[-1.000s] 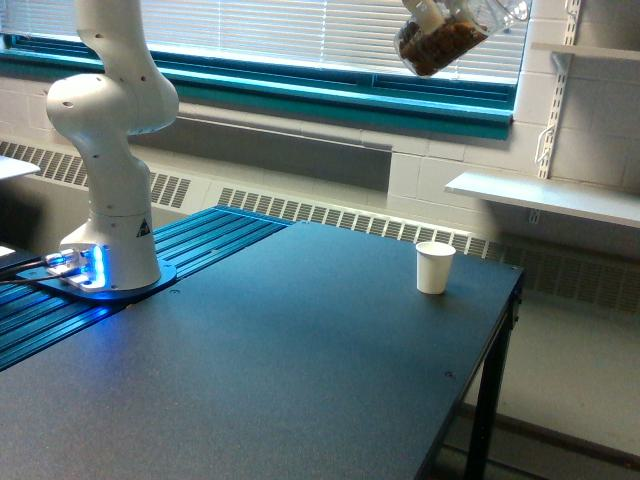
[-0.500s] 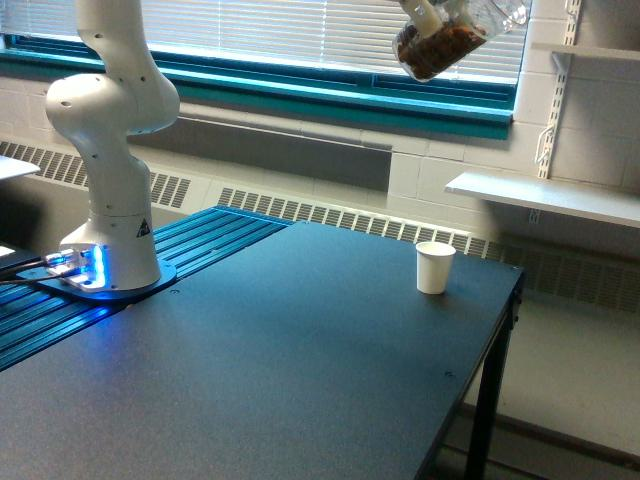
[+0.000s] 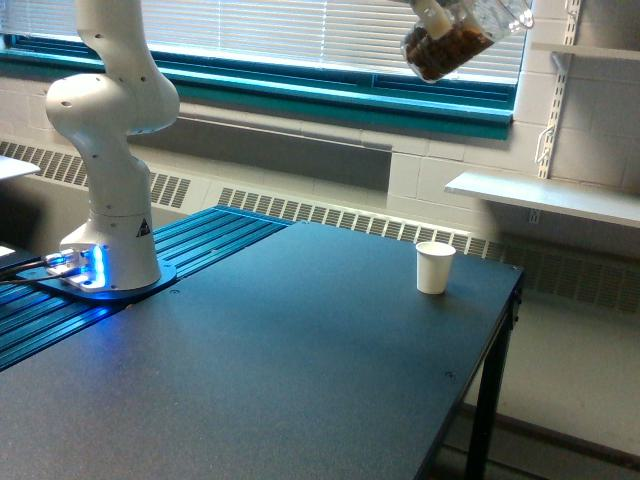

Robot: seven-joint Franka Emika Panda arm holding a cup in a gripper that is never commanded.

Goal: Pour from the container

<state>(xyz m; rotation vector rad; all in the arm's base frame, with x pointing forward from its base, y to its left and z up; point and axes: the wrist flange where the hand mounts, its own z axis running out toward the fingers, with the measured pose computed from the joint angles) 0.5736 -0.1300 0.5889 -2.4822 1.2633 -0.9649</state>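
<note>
Nearest, the dark surface (image 3: 300,360) lies bare across most of its top, and the arm's white base (image 3: 110,150) stands at the exterior view's left on a blue-lit mount. Farther back, near the surface's far right corner, the white paper cup (image 3: 434,267) stands upright, in the same spot as a second ago. Farthest and highest, against the window blinds (image 3: 300,35), the container (image 3: 452,42) hangs tilted at the frame's top edge, well above the paper cup and a little to the exterior view's right of it. Brown bits sit bunched in its lower end.

Compared with a second ago, the container has barely moved; its tilt looks much the same. Nothing is falling from it, so the pour seems either not yet begun or paused, and the container stays about as far from the cup as before.

The pincer itself is cut off above the frame, so its grip cannot be judged.
</note>
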